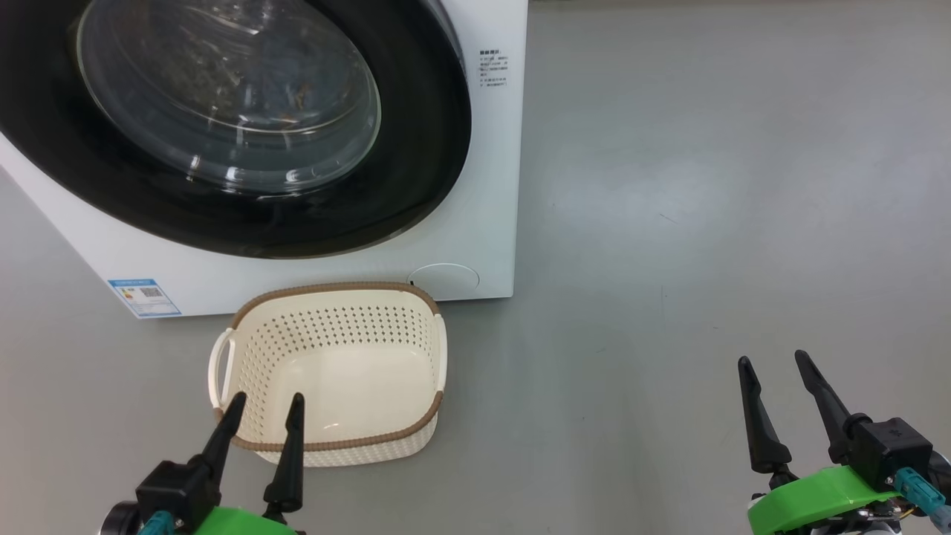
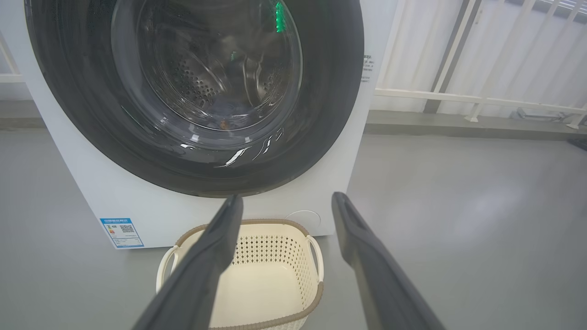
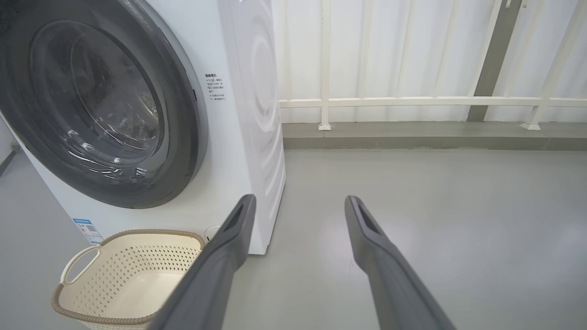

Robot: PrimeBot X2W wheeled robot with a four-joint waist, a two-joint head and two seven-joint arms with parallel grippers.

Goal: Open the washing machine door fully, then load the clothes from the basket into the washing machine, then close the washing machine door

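The white washing machine (image 1: 492,186) stands ahead with its round black washing machine door (image 1: 416,171) shut flat against the front. Through the glass window (image 2: 206,68) I see the steel drum and, low inside, a faint bluish patch with orange specks (image 2: 225,120) that looks like the clothes. The cream basket (image 1: 334,288) sits on the floor against the machine's front, and nothing lies in it. My left gripper (image 1: 267,401) hovers open over the basket's near rim. My right gripper (image 1: 773,360) is open above bare floor to the right, well away from the machine.
Grey floor (image 1: 706,223) stretches to the right of the machine. A white railing (image 3: 412,101) and a low kerb (image 3: 412,135) run behind it. A blue label (image 1: 145,296) and a round filter cap (image 1: 443,279) mark the machine's lower front.
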